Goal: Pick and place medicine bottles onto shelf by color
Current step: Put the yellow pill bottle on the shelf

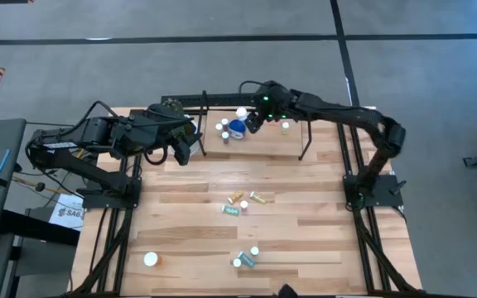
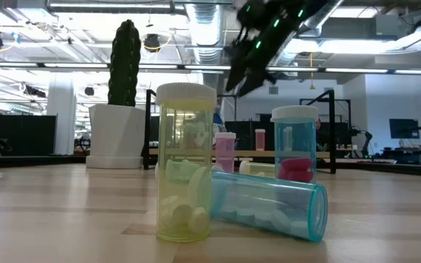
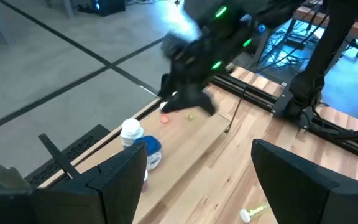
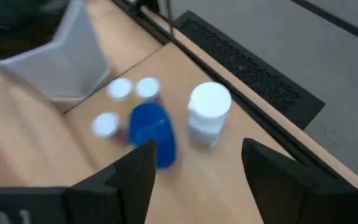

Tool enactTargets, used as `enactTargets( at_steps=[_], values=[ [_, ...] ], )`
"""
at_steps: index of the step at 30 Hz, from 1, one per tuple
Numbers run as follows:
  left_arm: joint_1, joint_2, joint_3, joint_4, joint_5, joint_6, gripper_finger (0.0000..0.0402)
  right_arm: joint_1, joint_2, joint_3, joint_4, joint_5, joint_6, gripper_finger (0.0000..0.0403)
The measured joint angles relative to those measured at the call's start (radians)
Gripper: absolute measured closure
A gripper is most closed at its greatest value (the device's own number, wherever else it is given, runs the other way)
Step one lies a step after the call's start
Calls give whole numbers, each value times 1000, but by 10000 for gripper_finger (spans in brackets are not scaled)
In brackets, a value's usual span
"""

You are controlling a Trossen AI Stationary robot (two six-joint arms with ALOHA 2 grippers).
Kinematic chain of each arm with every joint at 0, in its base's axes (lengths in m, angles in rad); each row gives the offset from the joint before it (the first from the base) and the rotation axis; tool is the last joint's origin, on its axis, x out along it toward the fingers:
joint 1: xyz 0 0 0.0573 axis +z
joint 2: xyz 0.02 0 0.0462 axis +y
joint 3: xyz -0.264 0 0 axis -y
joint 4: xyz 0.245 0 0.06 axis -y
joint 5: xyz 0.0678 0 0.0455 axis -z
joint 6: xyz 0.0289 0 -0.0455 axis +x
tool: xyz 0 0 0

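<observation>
The shelf [image 1: 263, 147] stands at the table's far side. On it are a rounded blue bottle [image 1: 237, 128] [image 4: 151, 132], a white bottle [image 4: 209, 113] and three small white-capped bottles [image 4: 120, 89]. Farther right on the board stands another small bottle [image 1: 286, 126]. My right gripper [image 1: 253, 122] [image 4: 197, 180] hovers open above the board, just right of the blue bottle, with nothing between its fingers. My left gripper [image 1: 185, 151] [image 3: 197, 186] waits open and raised by the shelf's left end. More medicine bottles lie on the table: some mid-table [image 1: 237, 203], some near the front [image 1: 247, 258], and an orange one [image 1: 150, 259].
A white pot [image 2: 115, 135] with a tall green cactus [image 2: 125, 66] stands at the shelf's left end. Black posts [image 1: 306, 141] and a black back rail [image 1: 214, 98] frame the board. In the low view, a yellow bottle [image 2: 186, 161] and a lying teal one [image 2: 269, 206] are closest.
</observation>
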Motion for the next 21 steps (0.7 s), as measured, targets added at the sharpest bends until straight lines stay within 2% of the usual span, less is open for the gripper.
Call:
enactTargets(
  at_steps=[7, 10, 15, 21],
  values=[
    [0, 0, 0, 0, 3, -35, 125, 116, -190, -14, -206, -23, 3, 148],
    [0, 5, 0, 1, 9, -82, 125, 186, -229, -39, -282, -58, 50, 148],
    [-17, 28, 0, -7, 47, -138, 125, 324, -231, -95, -327, -69, 130, 149],
    [-91, 60, -1, -80, 63, -246, 125, 456, -130, -135, -294, -73, 194, 149]
  ],
)
